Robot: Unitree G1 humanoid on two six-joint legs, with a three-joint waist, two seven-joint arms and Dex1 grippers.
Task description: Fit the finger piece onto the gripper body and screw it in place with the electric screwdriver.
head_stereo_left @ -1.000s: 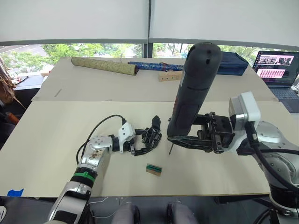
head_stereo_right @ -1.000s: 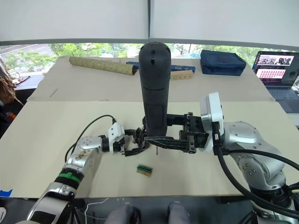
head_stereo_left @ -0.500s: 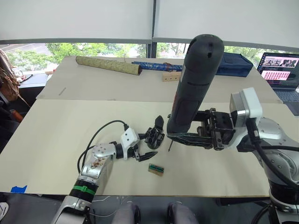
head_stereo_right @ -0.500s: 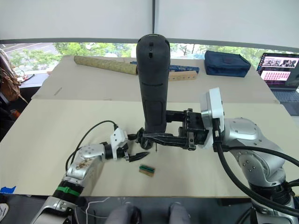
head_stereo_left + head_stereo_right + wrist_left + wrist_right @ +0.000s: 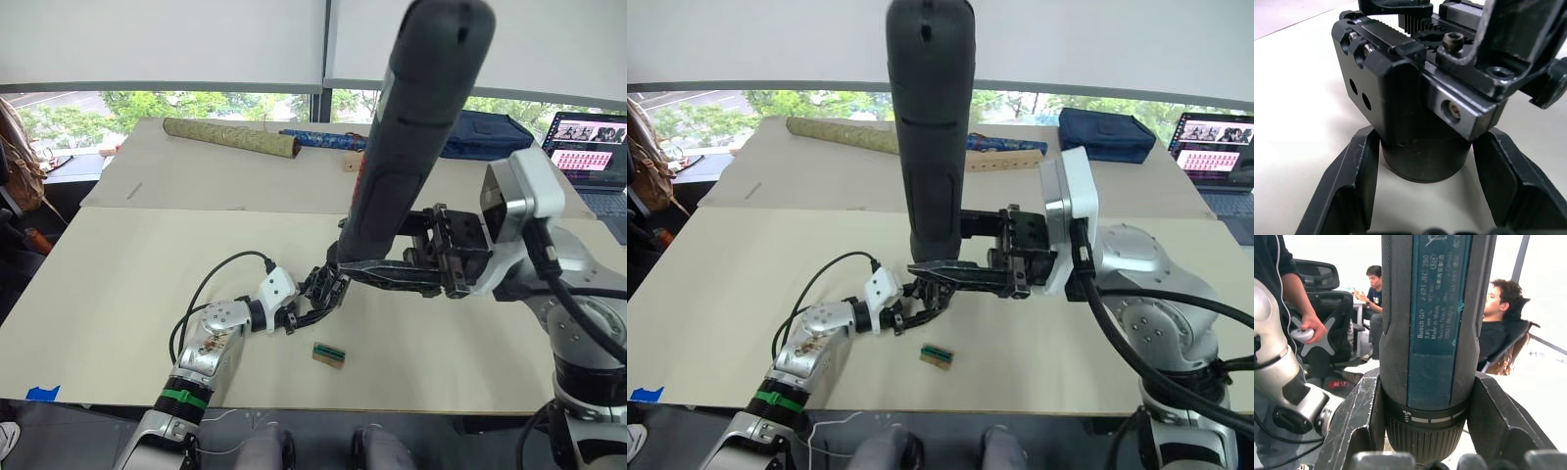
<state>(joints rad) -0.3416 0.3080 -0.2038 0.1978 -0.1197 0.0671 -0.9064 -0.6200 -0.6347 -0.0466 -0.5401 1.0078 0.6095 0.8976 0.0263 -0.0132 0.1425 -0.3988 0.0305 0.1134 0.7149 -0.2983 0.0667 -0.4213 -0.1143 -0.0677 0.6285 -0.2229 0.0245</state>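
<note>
On the left, the left pincer (image 5: 306, 315) sits low on the bench (image 5: 118, 284), its fingers (image 5: 1349, 183) spread to either side of the round base of the gripper body (image 5: 1420, 105), just beside it but not visibly pressing. If that hold is loose, I judge the body could twist or slide once the driver pushes down and spins.

At the centre, the small tan block (image 5: 327, 354) lies near the body and could be nudged.

To the right, the right pincer (image 5: 387, 276) is clamped around the lower end of the electric screwdriver (image 5: 407, 137), which stands tilted over the body. A slanted bit may miss the screw head (image 5: 1451, 41) or cam out. Whether the finger piece is seated, I cannot tell.
</note>
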